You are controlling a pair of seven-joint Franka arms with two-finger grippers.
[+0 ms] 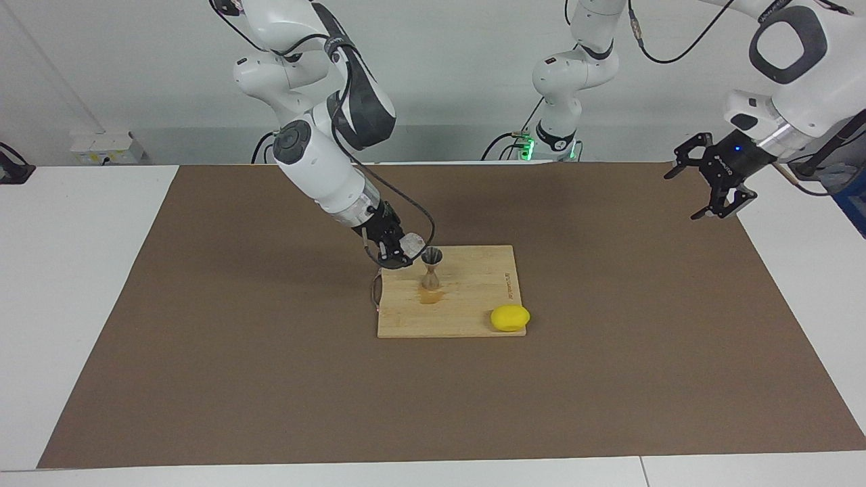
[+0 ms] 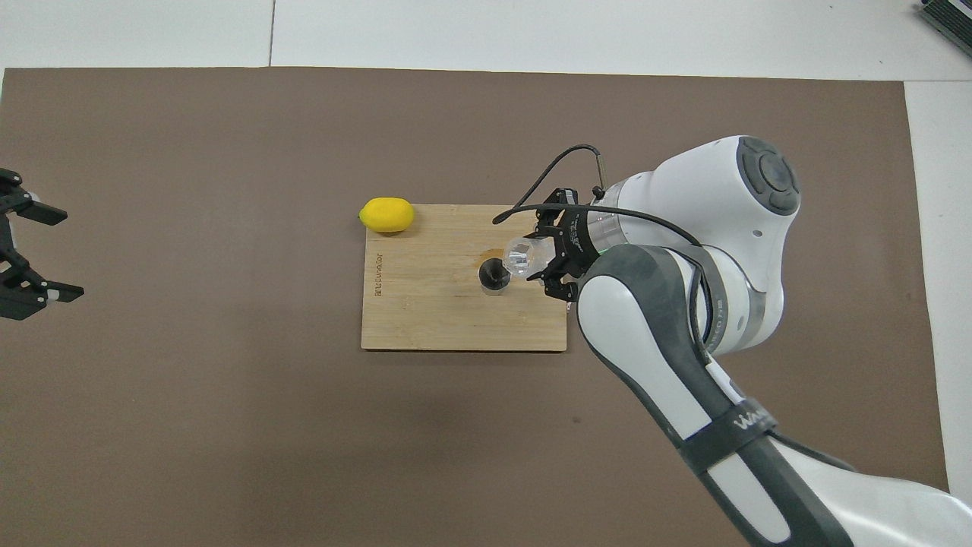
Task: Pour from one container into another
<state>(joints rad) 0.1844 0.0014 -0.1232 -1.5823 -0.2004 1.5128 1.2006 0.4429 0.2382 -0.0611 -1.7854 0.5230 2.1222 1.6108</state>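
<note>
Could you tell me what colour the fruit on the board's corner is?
The lemon is bright yellow, clearest in the facing view.

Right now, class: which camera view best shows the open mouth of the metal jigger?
The overhead view: it looks straight down into the jigger, so its round mouth shows as a dark circle beside the tilted glass. The facing view shows the jigger side-on: hourglass outline, rim only a thin ellipse.
</note>
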